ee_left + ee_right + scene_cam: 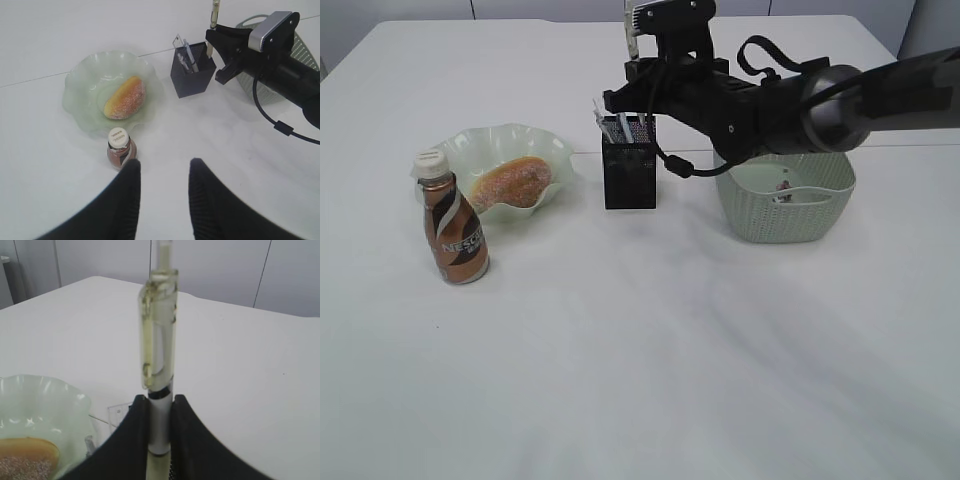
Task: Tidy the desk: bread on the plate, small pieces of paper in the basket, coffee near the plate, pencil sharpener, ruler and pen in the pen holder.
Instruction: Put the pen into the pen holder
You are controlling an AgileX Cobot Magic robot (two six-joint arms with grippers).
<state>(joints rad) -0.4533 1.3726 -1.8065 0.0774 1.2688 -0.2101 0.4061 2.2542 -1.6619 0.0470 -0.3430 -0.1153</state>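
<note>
Right hand (159, 415) clamped on the upright pen (159, 340) above the pen holder (629, 165) — lower it straight, then release; left hand (162, 175) stands apart, empty.

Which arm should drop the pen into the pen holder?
Right. The right gripper is shut on the pen, held upright directly above the pen holder. The left gripper is open and empty, held high above the table, away from the holder.
</note>
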